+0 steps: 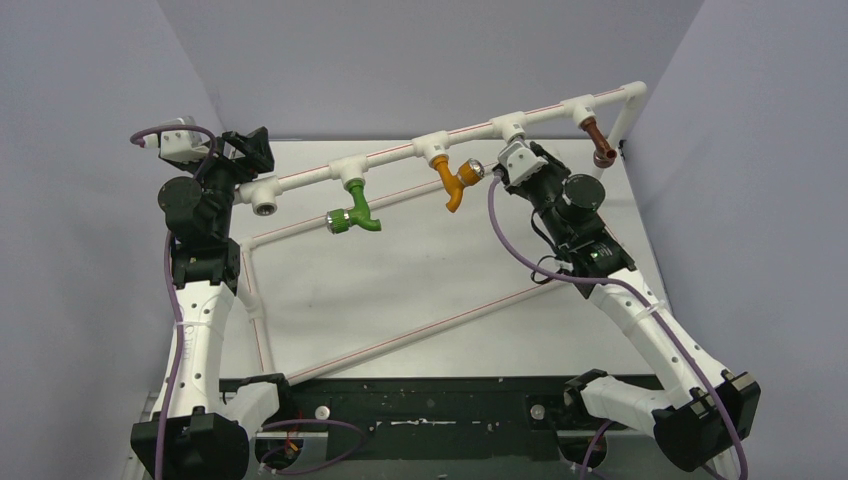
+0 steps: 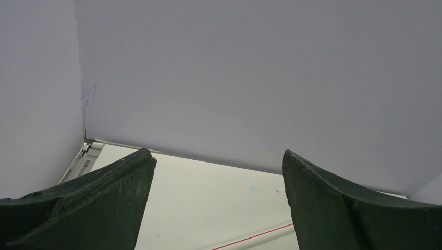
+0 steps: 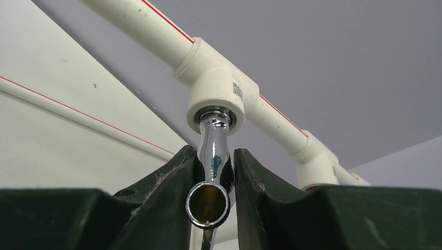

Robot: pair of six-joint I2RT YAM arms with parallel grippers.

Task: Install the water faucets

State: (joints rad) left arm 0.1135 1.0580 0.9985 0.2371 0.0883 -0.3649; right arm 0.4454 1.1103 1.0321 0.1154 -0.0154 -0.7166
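Note:
The chrome water faucet (image 3: pixel 213 151) hangs from a white tee fitting (image 3: pixel 219 96) on the upper pipe, its threaded end inside the socket and its round spout mouth facing the camera. My right gripper (image 3: pixel 215 152) is shut on the faucet's body, one finger on each side. From above, the right gripper (image 1: pixel 508 166) sits under the tee (image 1: pixel 510 126) and only a shiny bit of the faucet (image 1: pixel 491 169) shows. My left gripper (image 2: pixel 219 153) is open and holds nothing. In the top view it (image 1: pixel 252 150) is raised at the frame's left end.
A green tap (image 1: pixel 352 213), an orange tap (image 1: pixel 455 185) and a brown tap (image 1: pixel 598 140) hang from the white pipe frame (image 1: pixel 400 150). An open socket (image 1: pixel 264 206) faces forward at the left end. Lower pipes cross the table (image 1: pixel 420 290).

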